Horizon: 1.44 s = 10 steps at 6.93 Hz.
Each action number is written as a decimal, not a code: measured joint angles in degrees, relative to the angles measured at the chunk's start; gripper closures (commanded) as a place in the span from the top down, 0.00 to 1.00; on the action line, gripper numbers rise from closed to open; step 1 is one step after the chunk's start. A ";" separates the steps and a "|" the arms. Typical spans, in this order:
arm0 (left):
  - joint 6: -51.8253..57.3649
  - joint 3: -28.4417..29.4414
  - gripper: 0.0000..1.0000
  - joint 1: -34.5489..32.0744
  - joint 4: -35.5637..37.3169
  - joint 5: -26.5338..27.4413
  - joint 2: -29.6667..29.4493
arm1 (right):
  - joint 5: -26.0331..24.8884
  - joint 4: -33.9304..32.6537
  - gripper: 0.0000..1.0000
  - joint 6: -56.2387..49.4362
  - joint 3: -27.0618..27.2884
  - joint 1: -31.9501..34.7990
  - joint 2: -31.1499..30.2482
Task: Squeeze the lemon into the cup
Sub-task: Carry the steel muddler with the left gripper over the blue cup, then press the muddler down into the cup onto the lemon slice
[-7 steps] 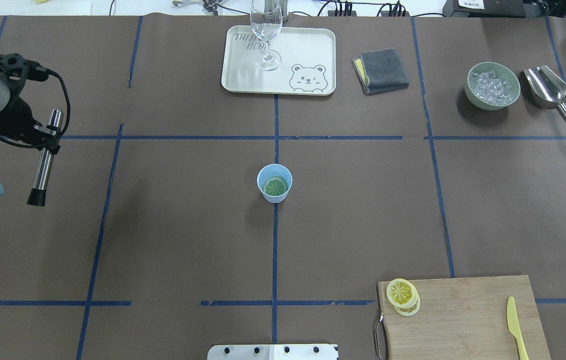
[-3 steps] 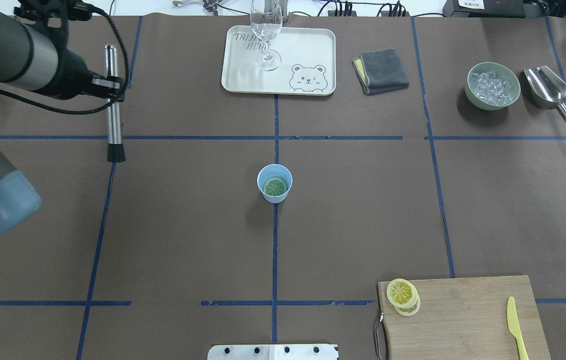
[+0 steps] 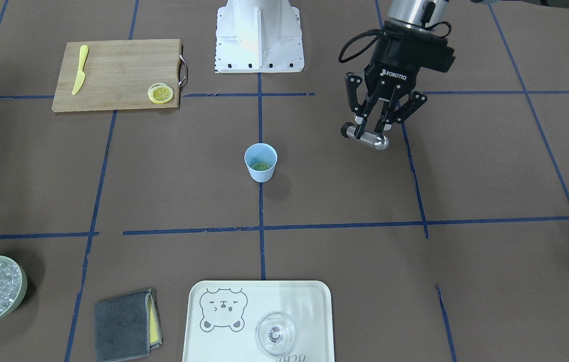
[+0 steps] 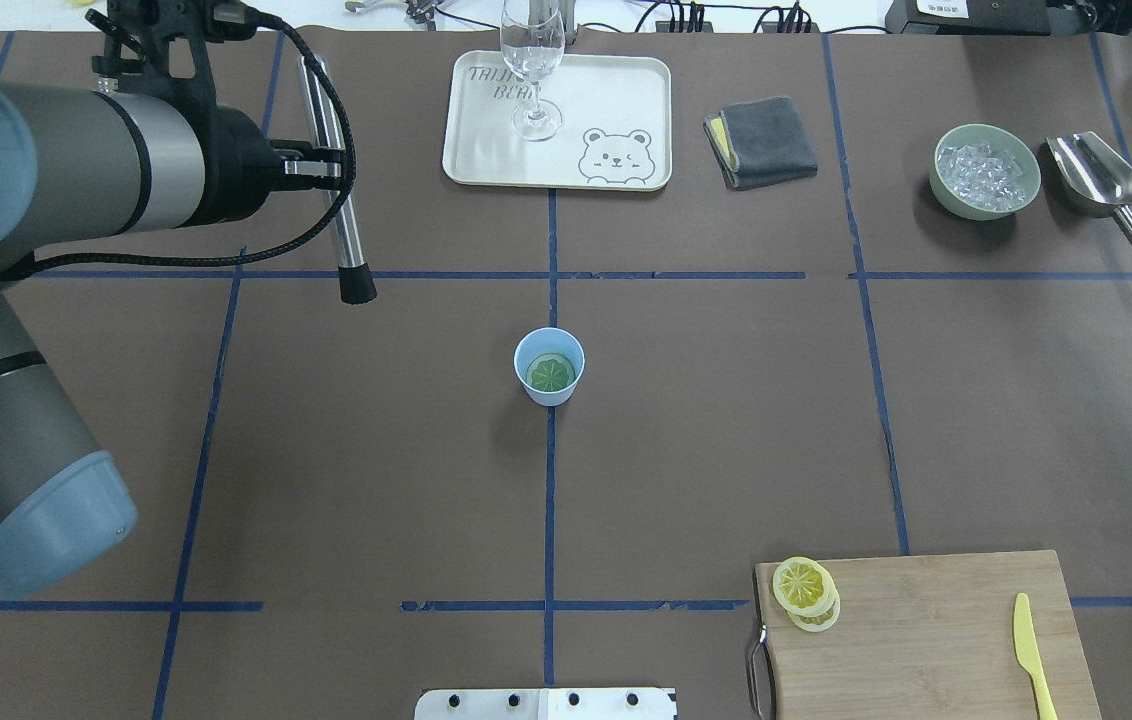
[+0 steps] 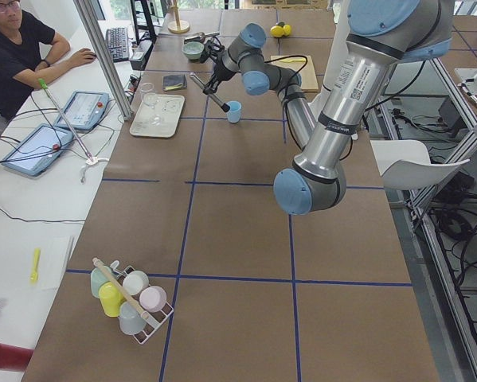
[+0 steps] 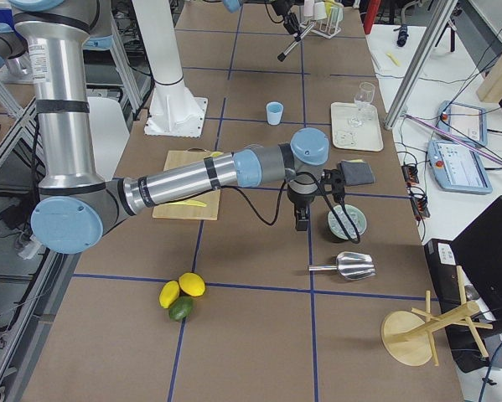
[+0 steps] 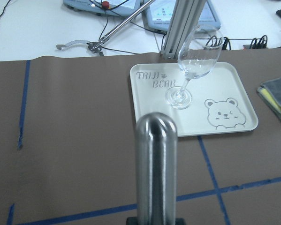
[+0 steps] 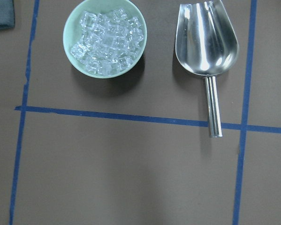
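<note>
Two lemon slices (image 4: 802, 583) overlapped at cutting board (image 4: 926, 630) corner, well apart from light-blue cup (image 4: 549, 366) upright at counter (image 4: 726, 420) centre with greenish slice (image 4: 551, 374) inside; farther on, left gripper (image 3: 371, 131) aloft, fingers clamped on steel muddler (image 4: 350, 240); right gripper (image 6: 301, 222) near ice bowl (image 6: 348, 222), fingers wide open.

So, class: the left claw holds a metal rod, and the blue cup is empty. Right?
No: the cup holds a greenish round slice, as the overhead view shows. The left claw does hold the metal rod.
</note>
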 measured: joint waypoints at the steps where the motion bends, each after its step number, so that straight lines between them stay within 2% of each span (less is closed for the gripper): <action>1: -0.13 -1.45 0.00 1.86 -3.02 3.33 0.14 | 0.11 0.03 1.00 -3.15 -0.54 1.93 -2.00; 3: -0.17 -2.07 0.00 9.98 -9.86 15.97 2.11 | 0.23 0.04 1.00 -6.66 -0.85 4.53 -5.13; 5: -0.06 2.05 0.00 16.89 -19.82 27.73 3.60 | 0.38 -0.10 1.00 -7.11 -0.91 5.12 -5.85; 7: 0.00 9.96 0.00 19.56 -24.24 31.87 0.19 | 0.43 -0.14 1.00 -7.14 -0.87 5.29 -6.20; 10: -0.08 15.98 0.00 20.69 -25.55 32.48 -3.76 | 0.44 -0.12 1.00 -7.00 -0.80 5.36 -6.45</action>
